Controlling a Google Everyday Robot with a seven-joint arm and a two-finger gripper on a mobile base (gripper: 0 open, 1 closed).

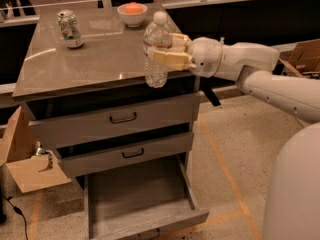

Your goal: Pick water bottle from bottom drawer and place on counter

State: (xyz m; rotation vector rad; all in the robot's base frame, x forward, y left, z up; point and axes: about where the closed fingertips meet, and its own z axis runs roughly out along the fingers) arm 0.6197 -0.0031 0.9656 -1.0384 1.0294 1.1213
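Observation:
My gripper [161, 51] is shut on the water bottle [156, 71], a clear ribbed bottle held upright. It hangs over the front right edge of the counter [75, 66], its base just above the top's rim. The white arm reaches in from the right. The bottom drawer [137, 199] stands pulled out below, its grey interior bare. The two shallower drawers above it are shut.
A green-white soda can [69, 29] stands at the back left of the counter. A white bowl with an orange thing [132, 13] sits at the back middle. Cardboard boxes stand on the floor at the left [30, 164] and at the far right [305, 56].

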